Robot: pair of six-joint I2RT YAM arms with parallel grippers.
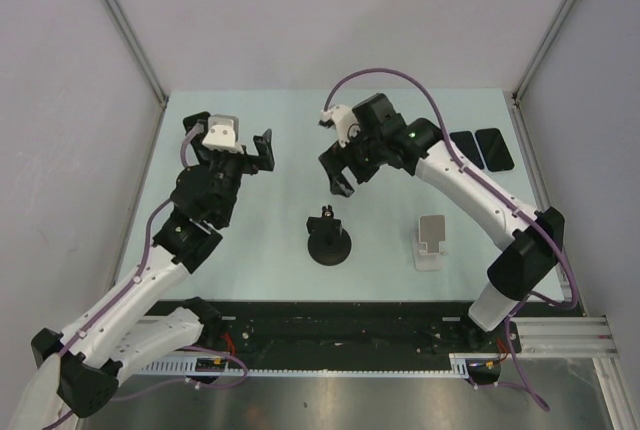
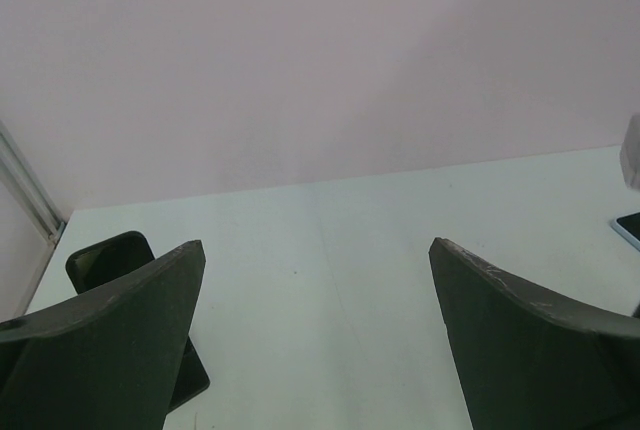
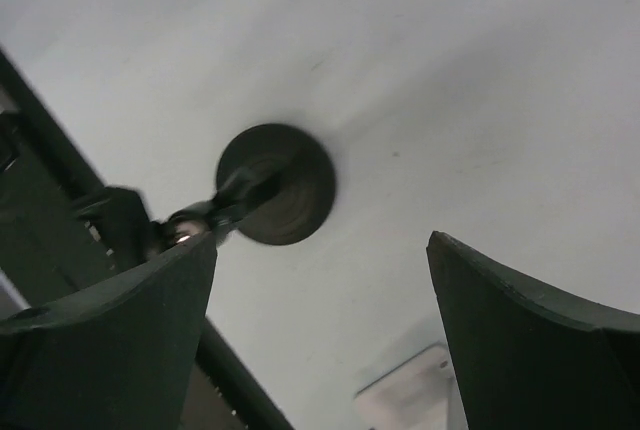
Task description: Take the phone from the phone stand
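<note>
Two black phones (image 1: 465, 146) (image 1: 493, 149) lie flat on the table at the back right. One shows in the left wrist view (image 2: 108, 258), at its right edge. A black phone stand (image 1: 328, 240) with a round base stands at the centre front, with no phone on it. It shows in the right wrist view (image 3: 282, 190). A white stand (image 1: 432, 242) with a grey plate stands to its right. My left gripper (image 1: 262, 153) (image 2: 315, 246) is open and empty over the left middle. My right gripper (image 1: 336, 176) (image 3: 322, 238) is open and empty, just behind the black stand.
The pale table (image 1: 250, 240) is walled by grey panels on three sides. A black rail (image 1: 340, 325) runs along the near edge. The white stand's corner shows low in the right wrist view (image 3: 405, 400).
</note>
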